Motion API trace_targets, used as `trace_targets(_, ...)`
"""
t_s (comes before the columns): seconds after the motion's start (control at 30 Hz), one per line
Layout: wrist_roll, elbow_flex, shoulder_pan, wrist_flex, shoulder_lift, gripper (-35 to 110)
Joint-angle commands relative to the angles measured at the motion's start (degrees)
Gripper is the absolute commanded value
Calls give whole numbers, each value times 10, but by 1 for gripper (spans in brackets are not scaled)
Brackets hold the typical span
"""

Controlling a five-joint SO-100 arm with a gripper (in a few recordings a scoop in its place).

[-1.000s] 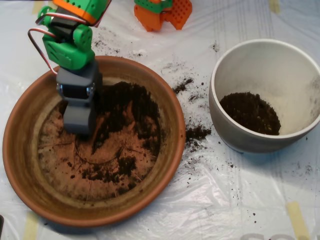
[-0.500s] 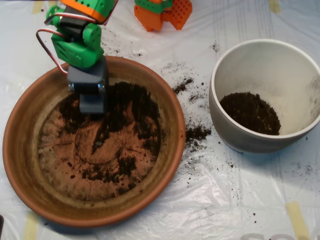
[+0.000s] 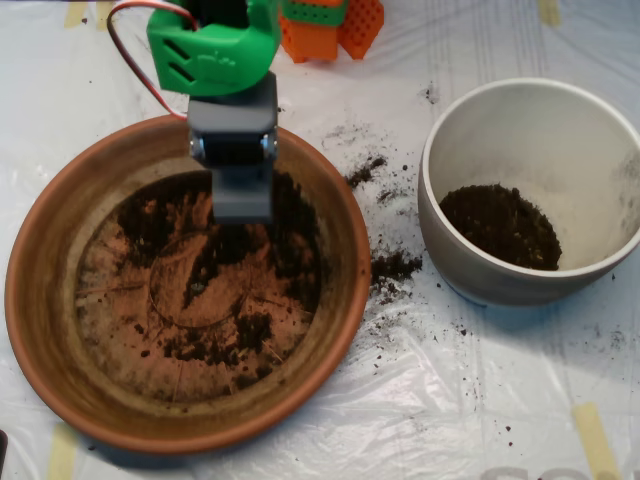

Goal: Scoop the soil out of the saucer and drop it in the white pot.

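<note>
Your scoop (image 3: 241,195) hangs over the upper-middle of the saucer (image 3: 60,340), long axis running top-to-bottom in frame, tip pointing down-frame toward the saucer's centre. From above you get its grey back only — can't tell whether the two shells are apart or pressed together, nor whether anything sits inside.

Arm pose: green wrist housing (image 3: 213,48) sits above the scoop near the top edge, grey servo block (image 3: 234,128) between it and the scoop, all stacked roughly in one vertical line w/ a slight lean. Red/white cable (image 3: 140,70) loops out on the left of the green part. Orange base piece (image 3: 330,25) at top, just right of the arm.

Soil (image 3: 265,250): dark clumps across the upper and right part of the saucer floor, thinner crumbs lower-centre; left and bottom floor mostly bare terracotta w/ stains. Scoop tip overlaps the upper patch; contact can't be judged.

White pot (image 3: 460,270) stands right of the saucer, apart from it, upright, no long axis to speak of — round, mouth up. A dark mound of soil lies in its bottom, left of centre.

Spilled soil (image 3: 393,266) on the plastic sheet (image 3: 420,400) between saucer and pot, more specks near the saucer's upper-right rim. Tape strips (image 3: 593,438) at the sheet's edges.
</note>
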Motion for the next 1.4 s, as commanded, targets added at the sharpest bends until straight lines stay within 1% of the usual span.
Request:
trace_targets(0.0,14,-104,-35,40,31,-1)
trace_targets(0.37,63,-221,-199,129,50,-1)
trace_targets(0.57,72,-335,-279,186,26,-1)
trace_targets(0.8,53,-320,-373,187,33,0)
trace_targets(0.87,46,-307,-399,186,24,3)
trace_targets(0.93,45,-299,-413,180,15,10)
trace_targets(1.0,46,-296,-417,173,7,21)
trace_targets(1.03,40,-295,-418,171,1,33)
trace_targets(1.37,33,-284,-413,171,-9,31)
